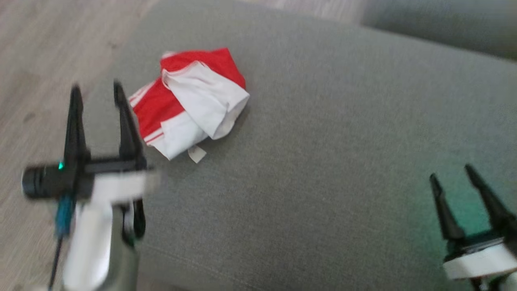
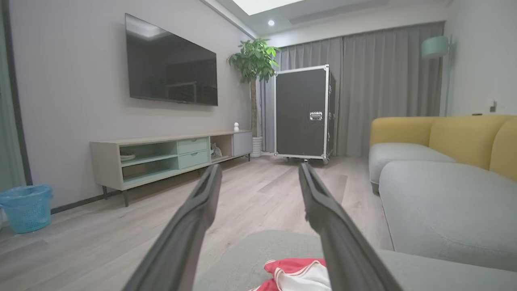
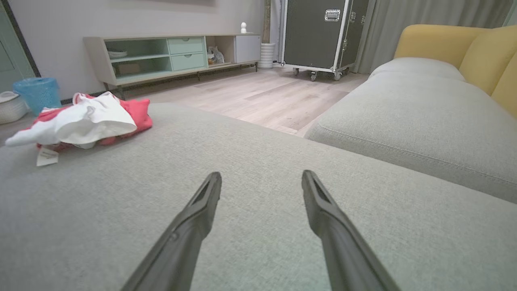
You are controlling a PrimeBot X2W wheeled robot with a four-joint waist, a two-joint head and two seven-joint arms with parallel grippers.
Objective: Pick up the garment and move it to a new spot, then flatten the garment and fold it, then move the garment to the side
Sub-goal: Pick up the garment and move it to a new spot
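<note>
Red & white garment (image 1: 190, 101), being seen crumpled in a loose heap, unfolded, white fabric being bunched over red w/ white stripes, small white label (image 1: 197, 154) being shown at near edge, being supported by grey cushion (image 1: 323, 169), nr its left side

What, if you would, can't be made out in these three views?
- Head view: the garment is crumpled; its own folds hide its type and shape.
- Head view: the label is too small to read.
- Left wrist view: the bottom edge and the left tool cut off most of the garment.
</note>
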